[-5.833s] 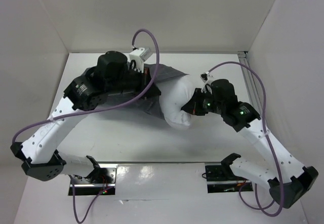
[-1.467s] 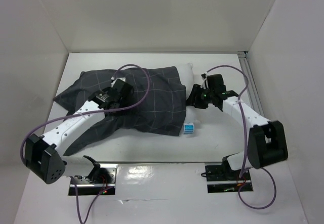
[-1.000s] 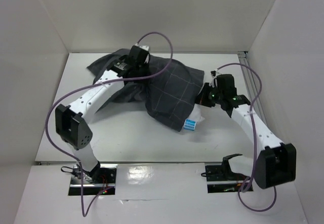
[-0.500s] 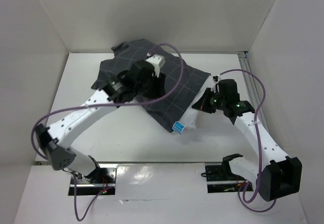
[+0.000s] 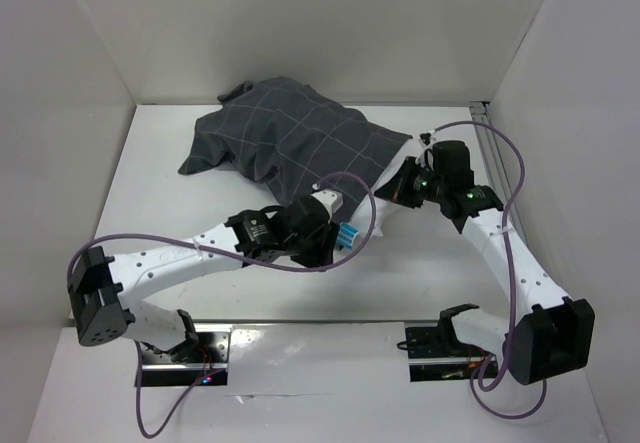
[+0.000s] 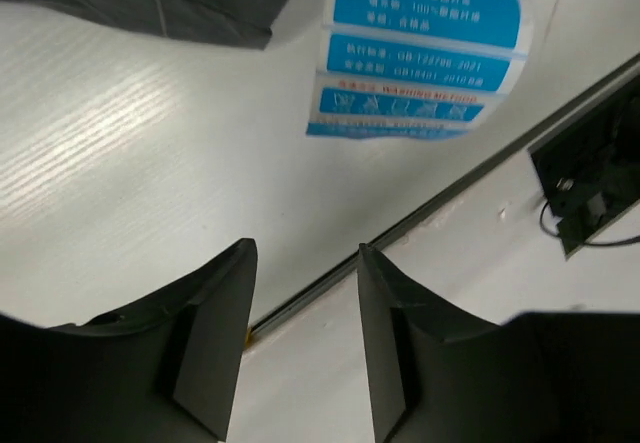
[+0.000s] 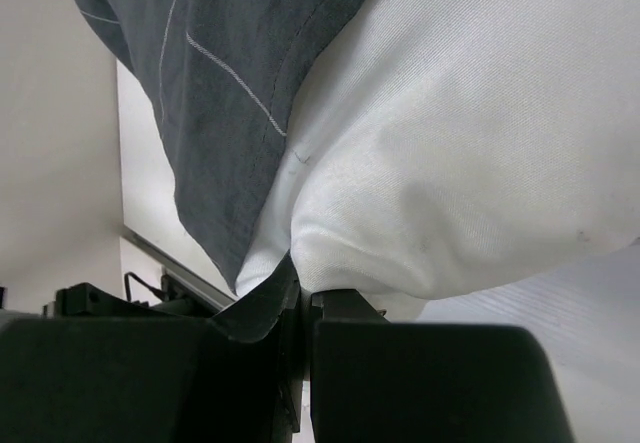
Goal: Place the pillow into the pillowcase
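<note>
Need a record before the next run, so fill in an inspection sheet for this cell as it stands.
Surface: white table, no stains seen.
Job's things: pillowcase bunched at the far side; pillow appears mostly inside it, with one white end and its blue tag sticking out.
Clutter: nothing seen.
Grippers: left gripper open and empty, above the table near the tag; right gripper shut on the pillow's exposed end.
Cables: purple cables hang in loose loops from both arms; no snag seen.
Surroundings: white walls on three sides.
</note>
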You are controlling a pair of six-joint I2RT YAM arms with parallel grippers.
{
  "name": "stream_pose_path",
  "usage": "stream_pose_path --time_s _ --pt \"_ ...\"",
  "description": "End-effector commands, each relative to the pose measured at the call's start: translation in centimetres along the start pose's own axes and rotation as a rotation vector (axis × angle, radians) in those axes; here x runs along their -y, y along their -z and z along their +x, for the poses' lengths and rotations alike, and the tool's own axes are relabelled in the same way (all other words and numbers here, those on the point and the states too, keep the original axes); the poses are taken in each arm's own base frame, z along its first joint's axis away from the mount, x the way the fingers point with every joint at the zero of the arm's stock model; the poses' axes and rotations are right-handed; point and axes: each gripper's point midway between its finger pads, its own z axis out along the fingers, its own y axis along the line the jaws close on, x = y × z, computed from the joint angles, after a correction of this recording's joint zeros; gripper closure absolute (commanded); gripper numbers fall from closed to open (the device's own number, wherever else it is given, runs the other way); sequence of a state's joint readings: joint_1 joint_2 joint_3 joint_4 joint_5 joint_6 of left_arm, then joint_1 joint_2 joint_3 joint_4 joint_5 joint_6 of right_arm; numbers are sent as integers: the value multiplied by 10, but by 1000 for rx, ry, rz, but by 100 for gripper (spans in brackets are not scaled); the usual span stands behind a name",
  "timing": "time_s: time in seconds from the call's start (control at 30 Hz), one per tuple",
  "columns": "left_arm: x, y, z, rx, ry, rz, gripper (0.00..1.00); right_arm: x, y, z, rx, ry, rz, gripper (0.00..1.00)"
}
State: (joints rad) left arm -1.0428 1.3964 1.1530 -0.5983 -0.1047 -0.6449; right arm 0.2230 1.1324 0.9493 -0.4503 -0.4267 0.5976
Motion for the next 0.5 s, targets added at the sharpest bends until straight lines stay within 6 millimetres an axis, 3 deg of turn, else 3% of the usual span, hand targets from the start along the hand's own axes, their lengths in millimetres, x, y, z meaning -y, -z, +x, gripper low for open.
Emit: stream_pose_path --time_s 0.0,0.03,0.13,0.2,0.4,0.47 --pt "7 19 -44 190 60 28 43 -39 15 -32 106 87 -112 100" --pt "3 16 -43 197 31 17 43 -36 14 -29 99 93 -107 100" --pt "-4 -7 -31 198 16 -30 12 -36 14 -29 99 93 -107 100" --pt "-10 -22 -19 204 -9 -82 0 -42 17 -35 113 92 -118 100" --pt "-28 -38 -37 408 126 -174 0 -56 24 -47 124 125 -137 100" --pt "-38 -42 -39 461 119 -205 5 -56 24 -47 125 134 -136 100"
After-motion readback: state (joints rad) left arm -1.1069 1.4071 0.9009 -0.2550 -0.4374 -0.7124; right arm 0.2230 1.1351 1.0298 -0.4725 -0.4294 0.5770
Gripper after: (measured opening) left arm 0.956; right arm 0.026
